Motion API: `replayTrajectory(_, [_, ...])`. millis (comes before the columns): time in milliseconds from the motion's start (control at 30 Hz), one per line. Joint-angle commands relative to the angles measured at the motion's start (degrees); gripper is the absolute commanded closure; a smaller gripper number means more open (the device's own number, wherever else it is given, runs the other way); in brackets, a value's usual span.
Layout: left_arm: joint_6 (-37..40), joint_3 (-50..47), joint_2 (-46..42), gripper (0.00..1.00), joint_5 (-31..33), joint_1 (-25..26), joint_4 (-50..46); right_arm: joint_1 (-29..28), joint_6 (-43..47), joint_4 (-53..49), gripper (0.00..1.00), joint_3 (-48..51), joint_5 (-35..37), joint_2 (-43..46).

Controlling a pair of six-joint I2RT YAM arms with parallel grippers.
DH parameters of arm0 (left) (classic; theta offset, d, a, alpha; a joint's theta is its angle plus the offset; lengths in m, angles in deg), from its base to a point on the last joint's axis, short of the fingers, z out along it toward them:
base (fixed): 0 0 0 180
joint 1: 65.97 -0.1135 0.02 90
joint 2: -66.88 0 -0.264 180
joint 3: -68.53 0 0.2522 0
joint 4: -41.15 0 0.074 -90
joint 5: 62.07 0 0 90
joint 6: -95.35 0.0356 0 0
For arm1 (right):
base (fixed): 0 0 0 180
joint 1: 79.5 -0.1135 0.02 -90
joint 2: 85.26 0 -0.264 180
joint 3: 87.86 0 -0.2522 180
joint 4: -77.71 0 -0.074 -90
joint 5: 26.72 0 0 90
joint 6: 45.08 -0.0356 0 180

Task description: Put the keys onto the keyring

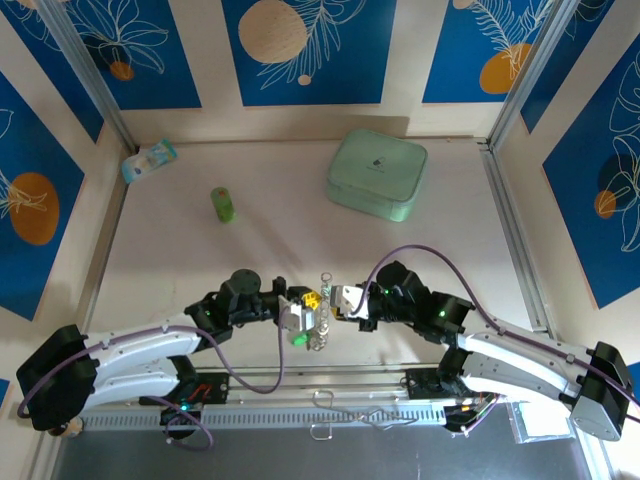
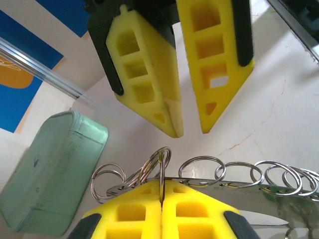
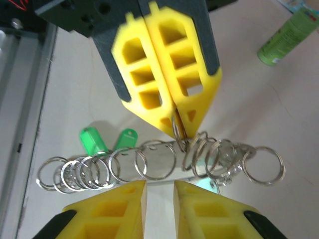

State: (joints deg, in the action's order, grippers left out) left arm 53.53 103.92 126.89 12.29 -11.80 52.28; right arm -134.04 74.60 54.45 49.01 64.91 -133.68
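Table (image 1: 450, 250): a pale, smooth, flat top is seen, fenced by aluminium rails and backed by blue panels printed with leaves.
Case (image 1: 377, 173): a mint-green rounded square with a matt, slightly scuffed lid is laid flat at the far right of the table, well apart from both grippers; its side is seen at the left of the left wrist view (image 2: 50, 174).
Left gripper (image 2: 162, 186): yellow, honeycombed foam-like fingers with black backing are pressed together, and an upright wire loop of the keyring is pinched between their tips. The same clamp is seen from the opposite side (image 3: 174, 118).
Right gripper (image 3: 159, 194): fingers of the same yellow make are held apart with nothing between them, their tips just beside the row of rings; it faces the left gripper across the keyring (image 2: 192, 130).
Cylinder (image 1: 222, 204): a small, bright green, smooth tube is set at the far left, away from the work.
Packet (image 1: 148, 160): a small pale blue and white pouch is tucked into the far left corner.
Keyring (image 3: 159, 162): a string of thin, shiny silver wire loops, overlapping like chain links, is stretched between the two grippers at the near middle of the table (image 1: 322, 310).
Keys (image 3: 92, 140): two glossy green plastic heads are seen just beyond the rings; whether they are threaded on cannot be told.
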Motion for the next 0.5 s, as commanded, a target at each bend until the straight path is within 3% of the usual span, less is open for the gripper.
replayTrajectory(0, [3.7,-0.5,-1.1,1.0,1.0,0.8,3.1,-0.4,0.9,0.3,0.78,0.4,3.8,0.9])
replayTrajectory(200, [3.9,-0.5,-1.0,1.0,1.2,1.1,3.3,-0.4,-0.1,1.6,0.82,0.9,0.8,-0.3])
replayTrajectory(333, [3.7,-0.4,-1.1,1.0,1.2,1.2,3.2,-0.3,-1.1,4.8,0.73,1.3,1.3,-1.4])
replayTrajectory(467, [3.1,-0.3,-1.1,1.0,0.4,1.2,2.5,0.4,-1.5,8.5,0.71,1.3,2.6,-2.9])
